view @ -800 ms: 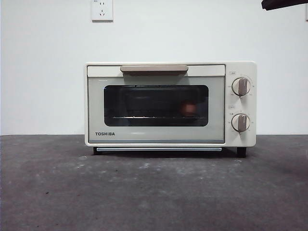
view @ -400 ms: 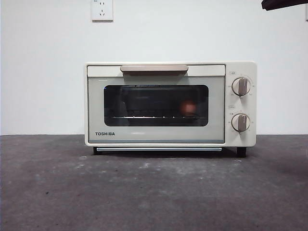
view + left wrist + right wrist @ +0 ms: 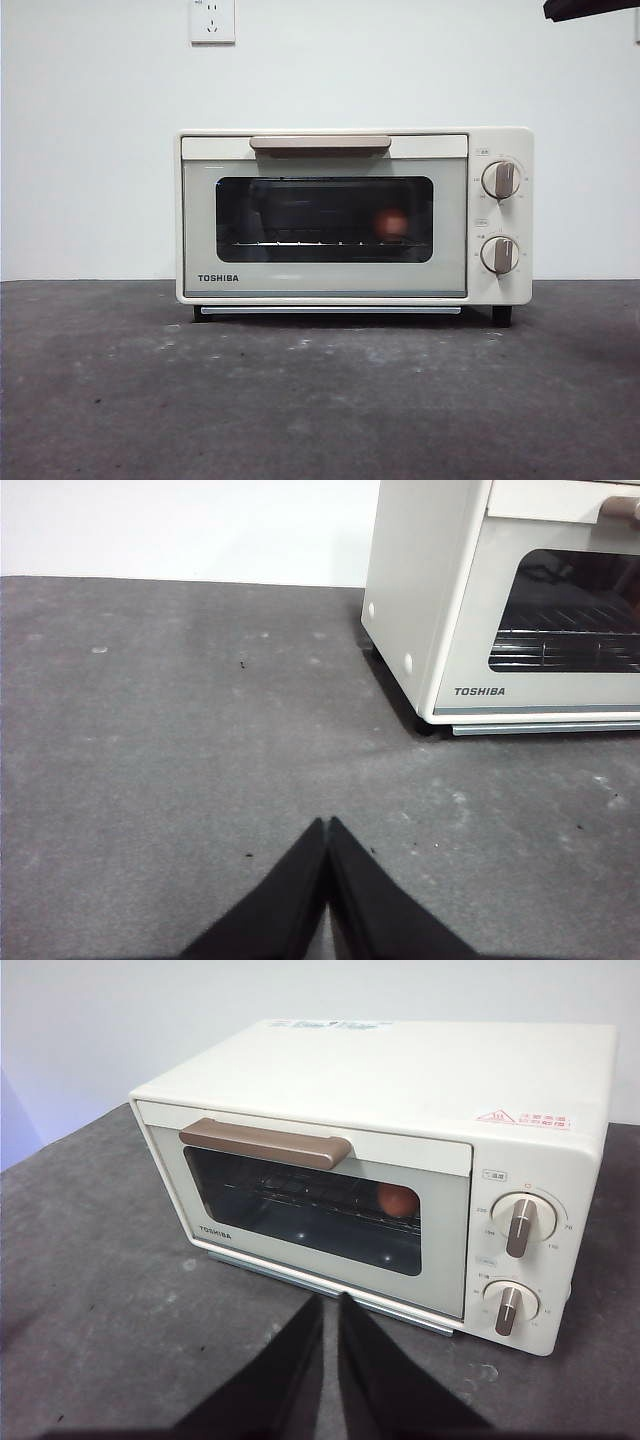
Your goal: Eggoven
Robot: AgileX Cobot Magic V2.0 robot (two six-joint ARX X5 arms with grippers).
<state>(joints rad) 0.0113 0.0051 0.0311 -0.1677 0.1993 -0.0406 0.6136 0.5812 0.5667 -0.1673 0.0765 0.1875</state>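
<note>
The cream TOSHIBA toaster oven (image 3: 353, 215) stands mid-table with its dark glass door closed and the tan handle (image 3: 320, 143) on top. Through the glass, the reddish-brown egg (image 3: 391, 223) rests on the wire rack at the right side; the right wrist view also shows the egg (image 3: 398, 1200) behind the door. My right gripper (image 3: 330, 1302) hovers in front of the oven (image 3: 380, 1160), raised above the table, shut and holding nothing. My left gripper (image 3: 328, 822) sits low over the table, off the oven's (image 3: 500, 600) left front corner, shut and empty.
Two knobs (image 3: 500, 180) sit on the oven's right panel. The dark grey tabletop (image 3: 320, 400) stretches in front. A wall socket (image 3: 212, 20) is on the white wall behind. A black arm tip (image 3: 590, 8) shows at the top right corner.
</note>
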